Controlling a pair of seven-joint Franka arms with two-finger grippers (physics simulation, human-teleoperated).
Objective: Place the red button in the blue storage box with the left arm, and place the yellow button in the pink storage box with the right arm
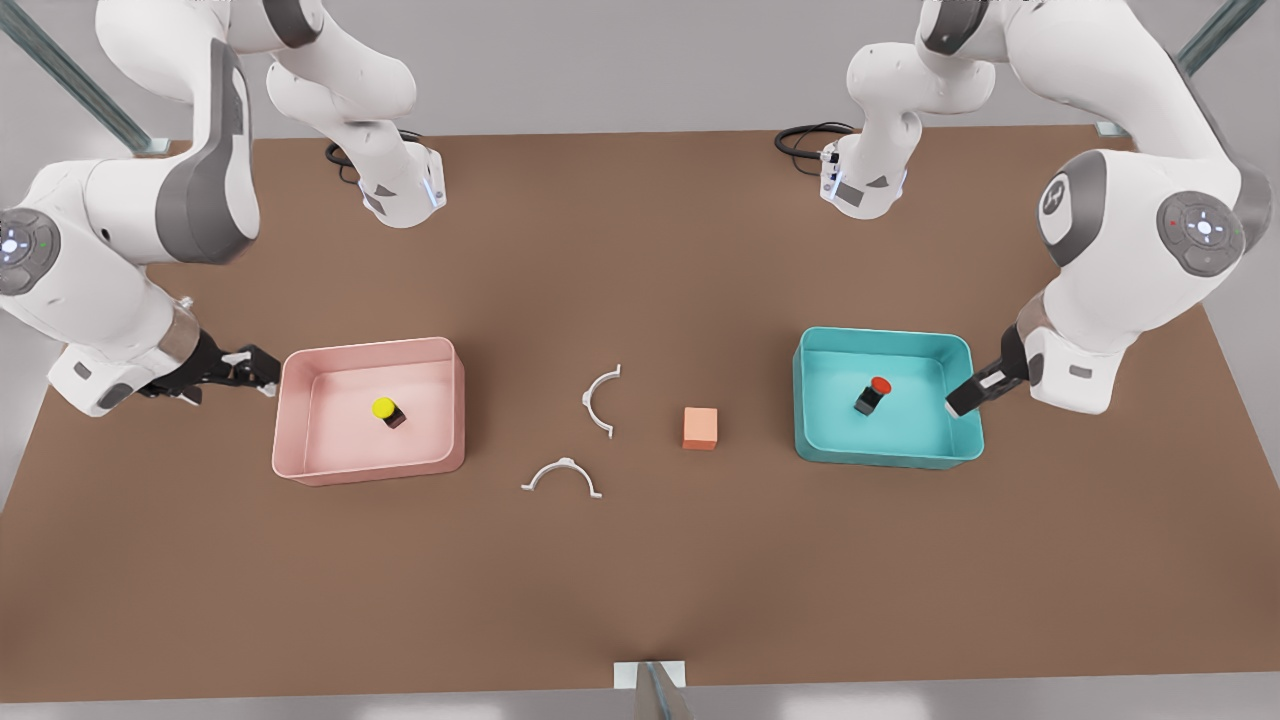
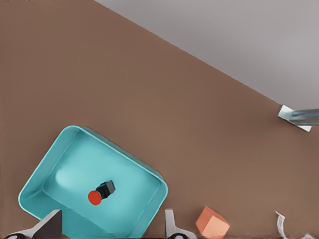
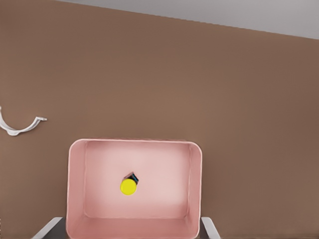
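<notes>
Already each button sits inside its box: red button [image 1: 878, 392] at nine o'clock from the left tool [image 1: 968, 394], yellow button [image 1: 386, 410] at three o'clock from the right tool [image 1: 252, 368], both tools spread apart and empty.

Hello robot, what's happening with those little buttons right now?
Left gripper open at blue storage box rim; right gripper open beside pink storage box. Red button in blue, yellow button in pink. Nothing blocking.

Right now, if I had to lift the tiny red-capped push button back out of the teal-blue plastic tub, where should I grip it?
Grip the red button by its black base, coming from above: it lies tilted mid-floor in the blue storage box, whose walls block side approaches.
</notes>
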